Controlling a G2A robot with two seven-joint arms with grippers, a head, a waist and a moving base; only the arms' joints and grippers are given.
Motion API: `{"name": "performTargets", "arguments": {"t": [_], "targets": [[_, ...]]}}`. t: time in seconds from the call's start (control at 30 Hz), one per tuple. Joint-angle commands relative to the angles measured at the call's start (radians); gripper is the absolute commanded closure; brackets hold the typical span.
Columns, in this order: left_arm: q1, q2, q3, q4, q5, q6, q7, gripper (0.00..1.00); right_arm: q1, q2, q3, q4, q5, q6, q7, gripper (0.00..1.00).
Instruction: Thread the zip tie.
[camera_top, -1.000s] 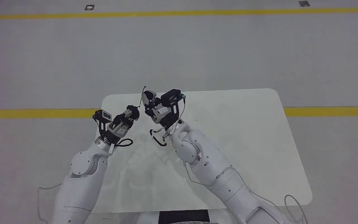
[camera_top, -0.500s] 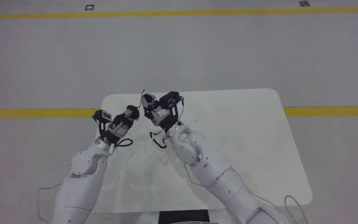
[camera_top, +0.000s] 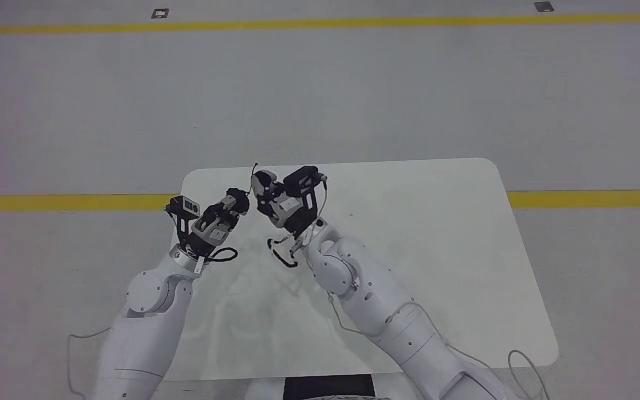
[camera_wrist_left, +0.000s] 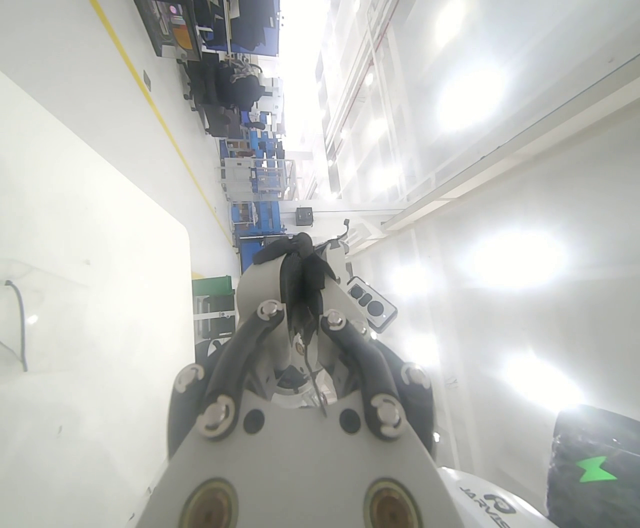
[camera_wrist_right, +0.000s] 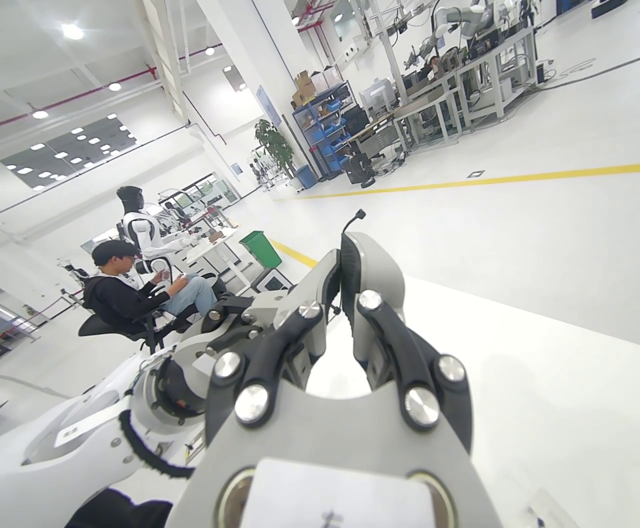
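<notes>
Evidently the right gripper (camera_wrist_right: 344, 252) pinches the zip tie (camera_wrist_right: 357, 216), end exposed for threading. Beside it the left gripper (camera_wrist_left: 301, 250) clamps the tail over the desk's (camera_top: 430, 260) far-left corner.

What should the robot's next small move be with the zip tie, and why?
Probably ease the right gripper slightly toward the left gripper, lining up the zip tie end that sticks out past its fingertips. Both grippers look shut on the thin black strap and sit close together above the table, a small gap between.
</notes>
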Motion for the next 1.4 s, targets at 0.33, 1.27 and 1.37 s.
{"name": "performTargets", "arguments": {"t": [0.33,1.27,1.37], "targets": [[0.0,0.0,0.0,0.0,0.0,0.0,0.0,1.0,-0.007,-0.002,-0.008,0.003,0.004,0.005,-0.003,1.0],[0.0,0.0,0.0,0.0,0.0,0.0,0.0,1.0,-0.084,0.04,0.128,-0.148,-0.114,0.024,-0.133,0.0],[-0.001,-0.001,0.002,-0.001,-0.004,0.006,0.009,1.0,-0.081,0.042,0.135,-0.144,-0.126,0.038,-0.134,0.0]]}}
